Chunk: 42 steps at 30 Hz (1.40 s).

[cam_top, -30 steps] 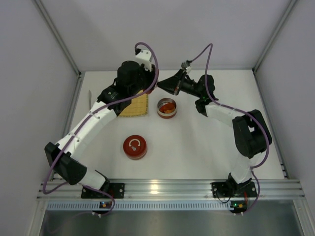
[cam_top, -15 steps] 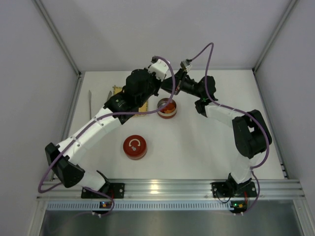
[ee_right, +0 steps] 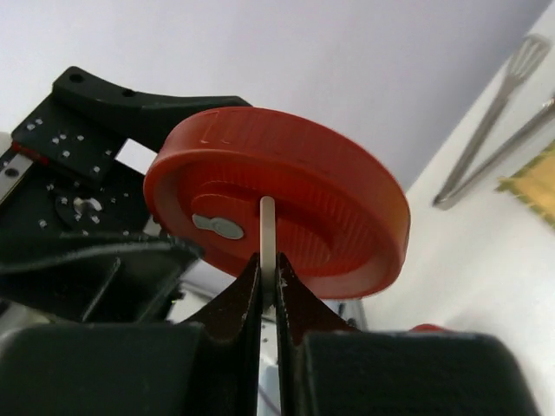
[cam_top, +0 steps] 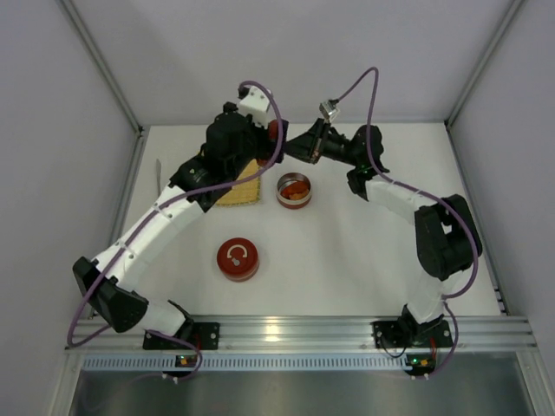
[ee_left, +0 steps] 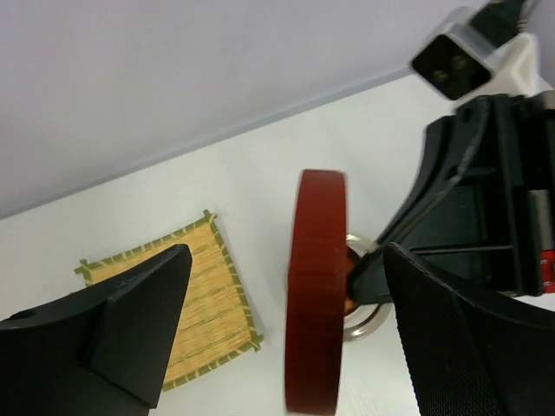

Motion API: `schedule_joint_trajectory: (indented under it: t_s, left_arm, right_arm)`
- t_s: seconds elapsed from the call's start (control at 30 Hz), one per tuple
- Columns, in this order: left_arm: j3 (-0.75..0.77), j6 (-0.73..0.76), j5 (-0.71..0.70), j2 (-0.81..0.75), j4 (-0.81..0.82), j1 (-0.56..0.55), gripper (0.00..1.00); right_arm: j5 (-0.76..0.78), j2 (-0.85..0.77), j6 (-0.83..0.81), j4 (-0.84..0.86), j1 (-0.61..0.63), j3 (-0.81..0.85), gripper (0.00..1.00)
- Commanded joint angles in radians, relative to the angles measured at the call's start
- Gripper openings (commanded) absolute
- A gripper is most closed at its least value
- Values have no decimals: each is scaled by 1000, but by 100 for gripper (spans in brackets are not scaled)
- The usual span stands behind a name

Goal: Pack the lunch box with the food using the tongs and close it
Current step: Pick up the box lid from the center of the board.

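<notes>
**Lid aloft, pinched by its tab**

Right gripper (ee_right: 267, 279) first: its jaws are pressed together on the thin white tab (ee_right: 268, 221) of the red lid (ee_right: 286, 195), and that pinch alone carries the lid above the far edge of the worktop (cam_top: 364, 260). Left gripper (ee_left: 286, 260): jaws spread wide, one on either side of the lid, touching neither face as far as we can see.

Just nearer us sits the open lunch box (cam_top: 280, 184), with orange food (cam_top: 297, 194) inside, beside the yellow mat (ee_left: 186, 299). The tongs (cam_top: 159, 175) lie along the left edge, near the far-left corner. A second red lid (cam_top: 238, 259) rests toward the near edge.

We judge closing to be the step in hand. To do it well, draw the left arm straight back, clear of the rim. The tab is a slim hold, so the lid may swing. Level it, centre it over the box, then lower.
</notes>
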Motion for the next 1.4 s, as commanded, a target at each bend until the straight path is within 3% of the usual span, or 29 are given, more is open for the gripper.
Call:
schedule_joint_trajectory:
  t_s: [0.0,0.03,0.07,0.13,0.2,0.27,0.3,0.37,0.4,0.47,0.53,0.67,0.73,0.9,1.37]
  left_arm:
    - [84,-151,51,-42,-69,86,98]
    - [88,-159,62,-51,-83,121,98]
    - [92,-156,72,-60,-96,135,98]
    - [69,-167,71,-89,-121,181,99]
    - [41,-188,198,-103,-132,244,92]
    - [13,-248,360,-103,-141,367,72]
    - [10,-293,507,-95,-143,434,57]
    - [18,-318,644,-63,-139,474,54]
    - [21,-325,686,-54,-139,480,57]
    - [4,-349,755,-45,-101,488,73]
    - [-22,-395,796,-43,-54,491,80]
    - [-77,-450,999,-13,97,487,76]
    - [-45,-403,1022,24,51,459,75]
    - [-45,-274,974,29,-38,398,73]
    - [-68,-236,898,58,-100,289,70]
  right_arm:
    - [-89,-94,-403,-387,-58,173,0]
    - [-80,-95,-579,-821,-73,241,0]
    - [-56,-88,-912,-1031,-73,392,0]
    - [41,-45,-1161,-1440,-73,529,0]
    - [151,-19,-1368,-1588,-72,660,0]
    - [223,-10,-1510,-1713,-64,733,0]
    - [289,9,-1553,-1758,-52,761,0]
    - [331,20,-1656,-1847,-41,802,0]
    - [361,24,-1687,-1869,-32,812,0]
    - [384,26,-1776,-1915,-9,815,0]
    - [411,23,-1855,-1944,18,820,0]
    - [421,17,-1928,-1990,65,807,0]
    - [415,10,-1945,-2004,81,801,0]
    - [395,-20,-1951,-1990,112,778,0]
    - [429,-36,-1943,-1996,218,816,0]
